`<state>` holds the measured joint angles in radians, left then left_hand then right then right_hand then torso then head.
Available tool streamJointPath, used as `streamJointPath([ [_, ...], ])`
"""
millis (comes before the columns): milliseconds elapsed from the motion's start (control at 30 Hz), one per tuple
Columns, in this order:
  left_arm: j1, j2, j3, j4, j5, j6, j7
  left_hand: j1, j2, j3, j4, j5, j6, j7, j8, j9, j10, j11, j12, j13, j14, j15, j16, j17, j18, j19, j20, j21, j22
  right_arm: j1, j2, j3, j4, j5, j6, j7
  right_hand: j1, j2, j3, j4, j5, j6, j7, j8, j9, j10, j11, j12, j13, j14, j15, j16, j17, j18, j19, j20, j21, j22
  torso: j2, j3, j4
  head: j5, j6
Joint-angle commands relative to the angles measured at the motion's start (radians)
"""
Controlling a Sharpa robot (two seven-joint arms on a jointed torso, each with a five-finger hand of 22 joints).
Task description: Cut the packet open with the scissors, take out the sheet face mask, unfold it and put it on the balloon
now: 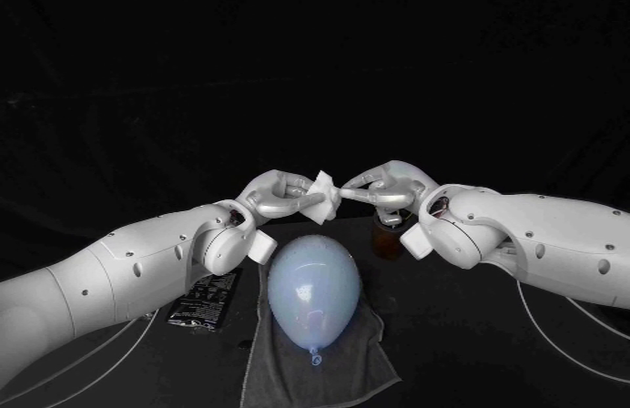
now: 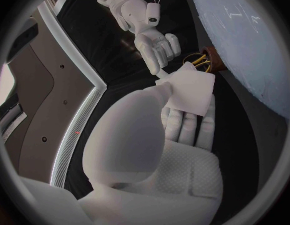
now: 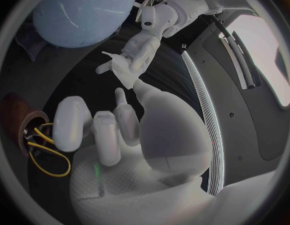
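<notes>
A folded white sheet mask hangs between my two hands above the table. My left hand holds one side of it, and my right hand pinches the opposite corner. The left wrist view shows the mask as a small square lying on the left hand's fingers, with the right hand touching its corner. From the right wrist, the right hand reaches to the left hand and the mask. A pale blue balloon lies just below both hands.
The balloon rests on a grey towel. The black packet lies beside it under my left arm. A brown cup behind the balloon holds the yellow-handled scissors.
</notes>
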<state>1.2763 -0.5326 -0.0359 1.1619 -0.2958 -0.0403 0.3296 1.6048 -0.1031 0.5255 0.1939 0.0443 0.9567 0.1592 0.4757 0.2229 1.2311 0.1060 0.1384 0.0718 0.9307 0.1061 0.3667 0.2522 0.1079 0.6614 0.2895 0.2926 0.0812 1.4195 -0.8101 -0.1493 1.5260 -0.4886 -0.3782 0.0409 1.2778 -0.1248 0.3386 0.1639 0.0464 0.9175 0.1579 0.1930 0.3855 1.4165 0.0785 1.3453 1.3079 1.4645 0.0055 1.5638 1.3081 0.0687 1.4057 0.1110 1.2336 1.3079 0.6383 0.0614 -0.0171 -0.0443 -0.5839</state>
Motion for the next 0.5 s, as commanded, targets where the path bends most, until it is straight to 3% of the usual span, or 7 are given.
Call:
streamJointPath([
  [33, 0.002, 0.001, 0.001, 0.004, 0.01, 0.009, 0.006, -0.01, -0.001, 0.008, -0.003, 0.004, -0.007, 0.003, 0.006, 0.075, 0.007, 0.003, -0.005, 0.002, -0.003, -0.001, 0.004, 0.002, 0.011, 0.008, -0.002, 0.005, 0.001, -0.003, 0.008, -0.001, -0.007, 0.008, 0.026, 0.027, 0.021, 0.001, -0.004, -0.007, 0.004, 0.007, 0.001, -0.006, -0.003, 0.005, -0.003, 0.006, 0.099, 0.106, 0.001, 0.007, 0.263, 0.003, 0.005, 0.0, 0.006, 0.149, 0.001, -0.0008, 0.0004, 0.0, -0.002],
  [333, 0.002, 0.0, 0.001, 0.006, 0.009, 0.014, 0.004, -0.016, -0.003, 0.014, -0.006, 0.004, -0.007, 0.003, 0.008, 0.078, 0.008, 0.003, -0.004, 0.002, -0.002, -0.002, 0.005, 0.003, 0.012, 0.01, -0.003, 0.006, 0.002, -0.007, 0.028, -0.002, -0.022, 0.008, 0.025, 0.032, 0.056, 0.018, 0.001, -0.021, 0.003, 0.012, 0.001, -0.008, -0.01, 0.008, -0.003, 0.01, 0.099, 0.106, 0.001, 0.007, 0.263, 0.001, 0.008, 0.0, 0.012, 0.152, 0.001, -0.0007, 0.0001, 0.001, -0.003],
  [500, 0.002, 0.0, 0.001, 0.006, 0.009, 0.014, 0.004, -0.017, -0.003, 0.015, -0.007, 0.004, -0.007, 0.003, 0.008, 0.078, 0.008, 0.003, -0.004, 0.002, -0.002, -0.002, 0.006, 0.004, 0.013, 0.011, -0.003, 0.007, 0.002, -0.008, 0.031, -0.002, -0.02, 0.008, 0.026, 0.037, 0.092, 0.039, 0.015, -0.041, 0.003, 0.046, -0.009, 0.005, -0.009, 0.019, -0.011, 0.026, 0.108, 0.106, -0.004, 0.007, 0.263, 0.0, 0.012, -0.003, 0.018, 0.156, 0.0, -0.0004, -0.0005, 0.004, -0.006],
])
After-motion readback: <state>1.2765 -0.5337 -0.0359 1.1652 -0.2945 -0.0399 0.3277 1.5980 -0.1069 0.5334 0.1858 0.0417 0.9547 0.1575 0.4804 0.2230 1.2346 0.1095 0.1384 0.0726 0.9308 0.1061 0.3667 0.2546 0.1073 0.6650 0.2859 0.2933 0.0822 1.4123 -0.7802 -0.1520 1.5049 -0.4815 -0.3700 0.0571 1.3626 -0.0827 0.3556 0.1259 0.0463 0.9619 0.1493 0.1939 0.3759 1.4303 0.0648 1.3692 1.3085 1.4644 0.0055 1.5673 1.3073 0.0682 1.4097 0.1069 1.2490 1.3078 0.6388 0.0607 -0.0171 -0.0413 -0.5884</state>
